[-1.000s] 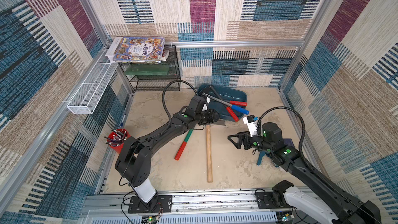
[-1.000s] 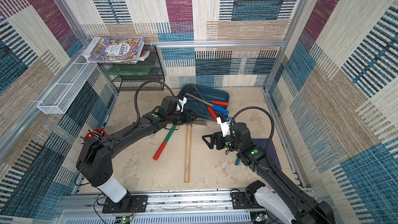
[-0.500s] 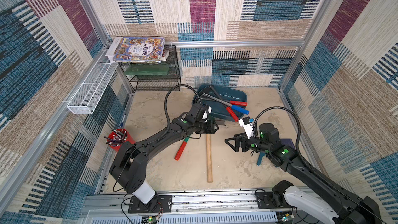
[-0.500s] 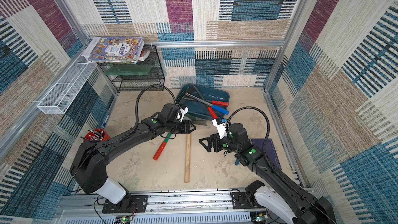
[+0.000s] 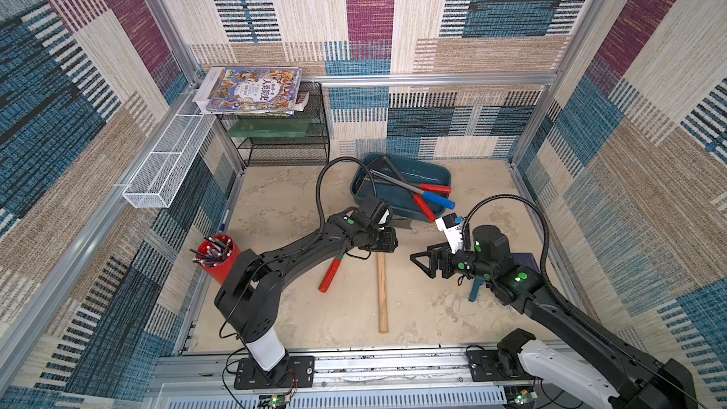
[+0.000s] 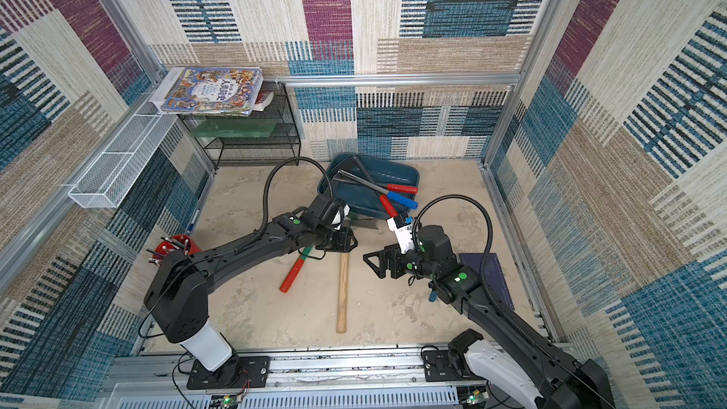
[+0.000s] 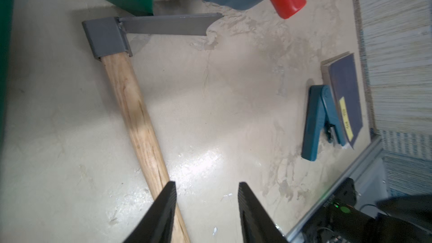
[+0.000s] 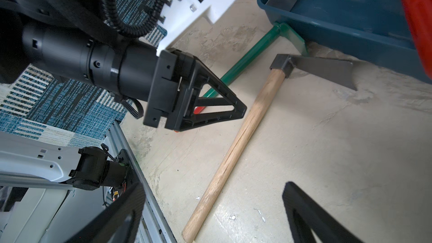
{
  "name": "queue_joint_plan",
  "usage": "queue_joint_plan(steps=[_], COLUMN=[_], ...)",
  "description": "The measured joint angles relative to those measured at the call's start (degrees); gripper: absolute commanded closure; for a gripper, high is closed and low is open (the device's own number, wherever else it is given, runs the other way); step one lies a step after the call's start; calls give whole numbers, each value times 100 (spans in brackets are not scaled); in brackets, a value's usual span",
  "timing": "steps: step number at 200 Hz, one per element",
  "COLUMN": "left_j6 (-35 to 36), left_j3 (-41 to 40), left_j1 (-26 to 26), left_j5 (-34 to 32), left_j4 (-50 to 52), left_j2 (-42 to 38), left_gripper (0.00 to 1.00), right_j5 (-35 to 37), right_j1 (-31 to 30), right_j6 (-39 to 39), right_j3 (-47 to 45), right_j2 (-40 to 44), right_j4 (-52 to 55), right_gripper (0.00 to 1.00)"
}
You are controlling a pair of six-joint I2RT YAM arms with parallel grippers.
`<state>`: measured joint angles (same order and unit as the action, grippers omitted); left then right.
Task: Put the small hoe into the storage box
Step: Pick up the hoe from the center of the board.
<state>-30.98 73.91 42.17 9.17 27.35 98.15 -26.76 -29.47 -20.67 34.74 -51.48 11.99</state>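
The small hoe (image 5: 381, 293) lies flat on the floor, its wooden handle (image 7: 131, 104) pointing to the near edge and its grey blade (image 7: 163, 25) just in front of the storage box (image 5: 436, 170). My left gripper (image 5: 388, 245) hovers over the handle close to the head, open, nothing between its fingers (image 7: 206, 184); the handle runs under one finger. My right gripper (image 5: 421, 265) hangs open to the right of the handle (image 8: 240, 136), holding nothing. Both top views show the hoe (image 6: 343, 293) and the teal box (image 6: 414, 173).
Tools with red and blue grips (image 5: 432, 200) lie in the box and stick out over its rim. A green-and-red tool (image 5: 330, 273) lies left of the hoe. A blue stapler (image 7: 315, 122) and a dark notebook (image 7: 346, 97) sit right. Red pen cup (image 5: 214, 255), black rack (image 5: 283, 139), white basket (image 5: 165, 167) stand left.
My left gripper has come back from the box's front edge toward the near side, over the hoe's handle. My right gripper has shifted slightly left. The hoe has not moved.
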Motion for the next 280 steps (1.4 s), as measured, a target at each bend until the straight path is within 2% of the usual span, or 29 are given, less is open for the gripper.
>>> queue_joint_plan(steps=[48, 107, 138, 280], left_j6=[146, 227, 251, 264], left_j3=[391, 852, 1108, 1746], left_j1=[101, 144, 144, 83], left_j5=[-629, -1045, -1117, -1193], left_j4=[544, 1023, 1231, 1703], left_j2=[304, 800, 1099, 2103], left_gripper=[51, 51, 47, 47], right_j5=[39, 87, 131, 131], right_j1=[-20, -57, -57, -72], right_j6=[17, 17, 17, 17], right_j3=[2, 2, 2, 2], right_j2=[20, 28, 42, 46], right_j4=[199, 245, 245, 247], right_gripper=[4, 4, 5, 4])
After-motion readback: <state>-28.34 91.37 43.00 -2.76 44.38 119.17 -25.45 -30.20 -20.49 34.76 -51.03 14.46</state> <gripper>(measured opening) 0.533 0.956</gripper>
